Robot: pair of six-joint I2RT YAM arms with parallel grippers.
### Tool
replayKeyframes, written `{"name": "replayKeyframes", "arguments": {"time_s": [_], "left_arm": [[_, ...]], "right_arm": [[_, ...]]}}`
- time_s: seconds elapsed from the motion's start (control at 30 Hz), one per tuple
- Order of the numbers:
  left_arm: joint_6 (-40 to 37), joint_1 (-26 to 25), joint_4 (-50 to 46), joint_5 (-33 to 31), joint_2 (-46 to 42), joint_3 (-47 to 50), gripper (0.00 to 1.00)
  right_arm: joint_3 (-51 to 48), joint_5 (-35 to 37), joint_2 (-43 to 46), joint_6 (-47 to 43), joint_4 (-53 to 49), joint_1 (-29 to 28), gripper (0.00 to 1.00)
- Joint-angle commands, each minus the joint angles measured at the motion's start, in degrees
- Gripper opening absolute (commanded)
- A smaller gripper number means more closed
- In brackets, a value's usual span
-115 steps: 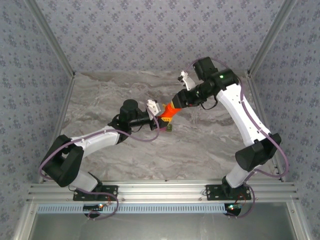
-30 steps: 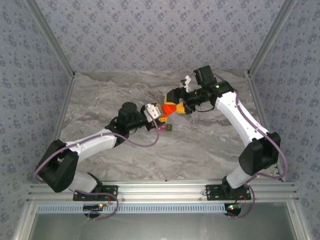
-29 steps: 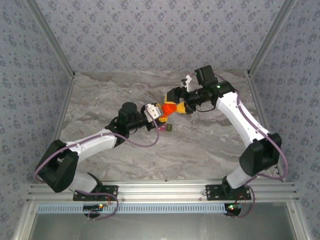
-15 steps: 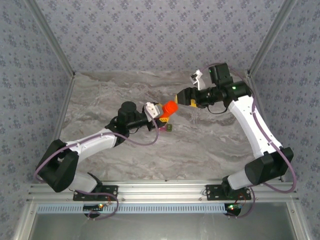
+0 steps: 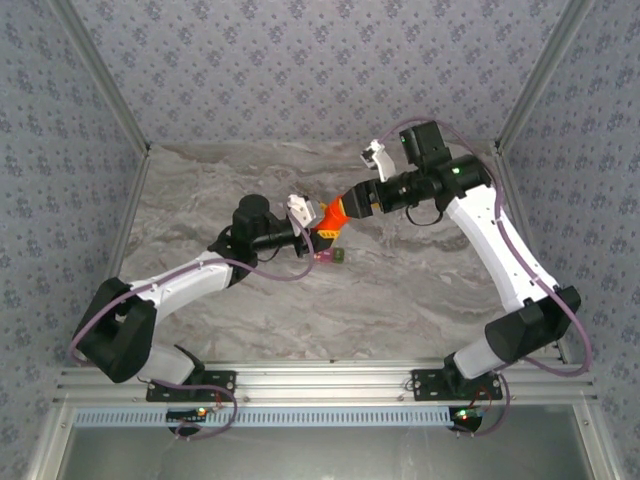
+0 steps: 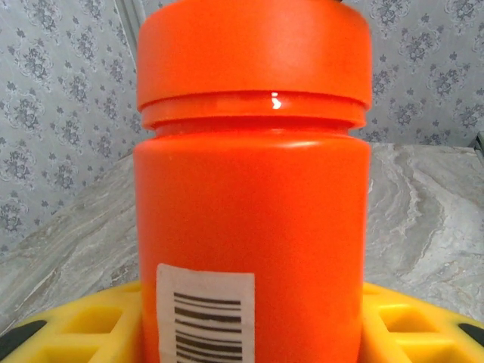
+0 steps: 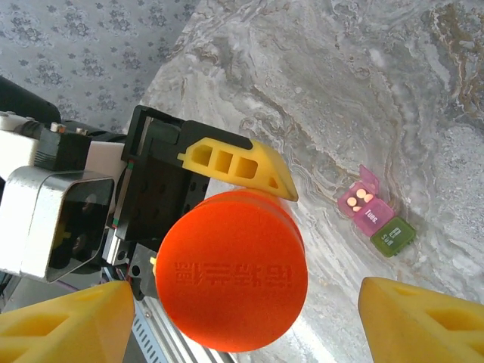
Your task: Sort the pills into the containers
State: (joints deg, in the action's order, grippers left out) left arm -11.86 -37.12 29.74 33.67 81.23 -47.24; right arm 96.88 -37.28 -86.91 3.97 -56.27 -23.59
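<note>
My left gripper (image 5: 316,224) clamps the orange bottle (image 6: 253,189); my right gripper (image 5: 354,201), jaws apart around the cap (image 7: 231,280), should next grip and unscrew it.

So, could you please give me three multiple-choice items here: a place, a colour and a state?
1. Where is the pill box? A on the table B on a shelf C in a drawer
2. What colour is the cap on the bottle? A white B orange-red C blue
3. How is the right gripper? A shut on the cap B open C shut on the pill box
Answers: 1 A, it lies on the marble; 2 B, the right wrist view shows it; 3 B, its yellow fingers stand wide apart.
</note>
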Motion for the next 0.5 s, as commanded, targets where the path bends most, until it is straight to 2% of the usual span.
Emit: {"name": "replayKeyframes", "arguments": {"time_s": [0.0, 0.3, 0.47], "left_arm": [[1.0, 0.1, 1.0, 1.8, 0.2, -2.1, 0.0], [1.0, 0.1, 1.1, 1.7, 0.5, -2.2, 0.0], [1.0, 0.1, 1.3, 1.6, 0.6, -2.2, 0.0]], "right_arm": [[2.7, -0.6, -1.1, -1.7, -2.1, -0.8, 0.79], [3.6, -1.1, -2.8, -2.3, -3.6, -2.2, 0.73], [3.5, -0.9, -2.9, -2.3, -4.1, -2.3, 0.56]]}}
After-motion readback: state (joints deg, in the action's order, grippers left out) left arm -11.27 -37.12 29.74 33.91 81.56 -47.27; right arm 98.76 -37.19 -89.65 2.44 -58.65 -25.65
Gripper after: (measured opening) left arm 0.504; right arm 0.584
